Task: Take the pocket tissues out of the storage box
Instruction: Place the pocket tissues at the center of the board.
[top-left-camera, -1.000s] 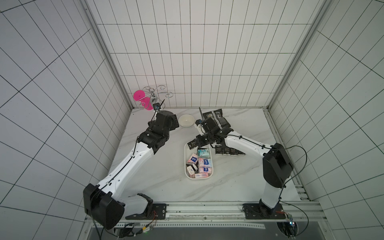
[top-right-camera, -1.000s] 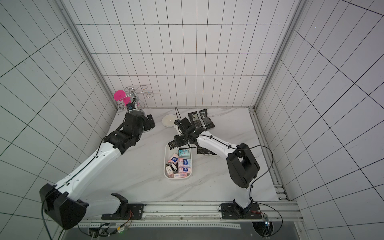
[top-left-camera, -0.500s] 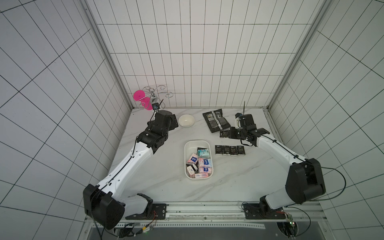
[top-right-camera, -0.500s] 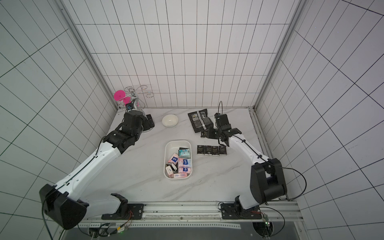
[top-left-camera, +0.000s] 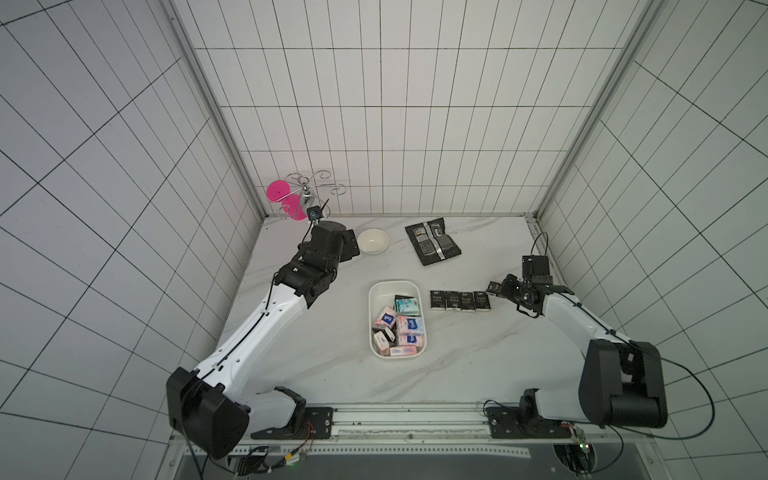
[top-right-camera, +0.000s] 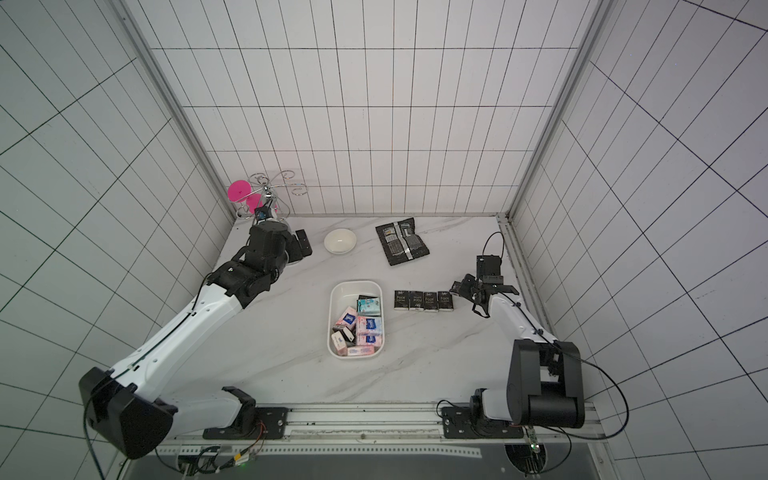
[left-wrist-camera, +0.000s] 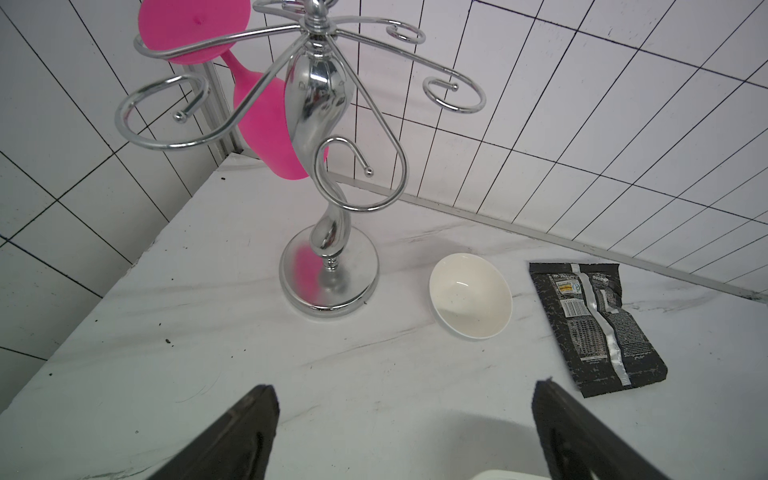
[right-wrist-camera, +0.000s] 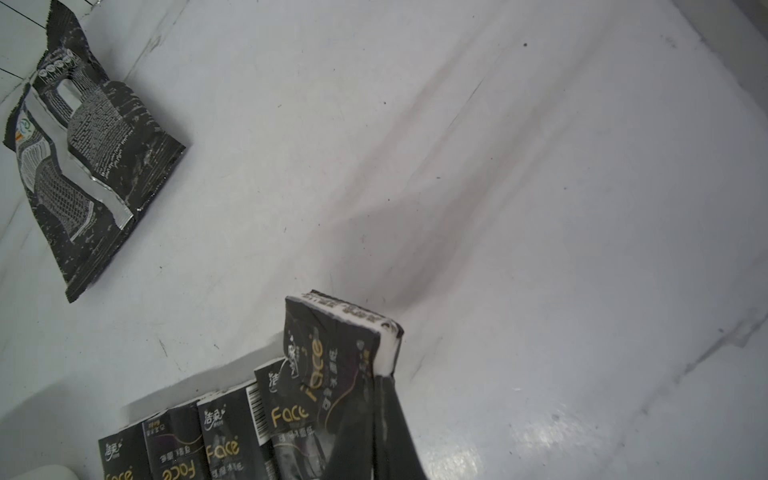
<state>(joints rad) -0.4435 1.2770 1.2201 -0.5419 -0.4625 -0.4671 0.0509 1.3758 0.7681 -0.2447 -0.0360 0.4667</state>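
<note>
Black tissue packet (right-wrist-camera: 332, 357) clamped in the right jaws — by the packet row (top-left-camera: 460, 301); left jaws spread wide.

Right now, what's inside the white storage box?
In the storage box lie a teal tissue packet, several pink-white packets, and black packets partly covered by them. A strip at the far end is bare. Anything beneath the pile is hidden.

Storage box (top-left-camera: 381, 296): shallow white tray with rounded corners, lying flat mid-table (top-left-camera: 457, 365), holding jumbled pocket tissues (top-left-camera: 409, 325): pink-white, one teal, some black. Four black "Face" packets (top-left-camera: 460, 301) lie flat in a touching row just beside it. A fifth black packet (right-wrist-camera: 332, 353) sits tilted, clamped in the right tool (top-left-camera: 498, 288), at the row's outer end.
</note>
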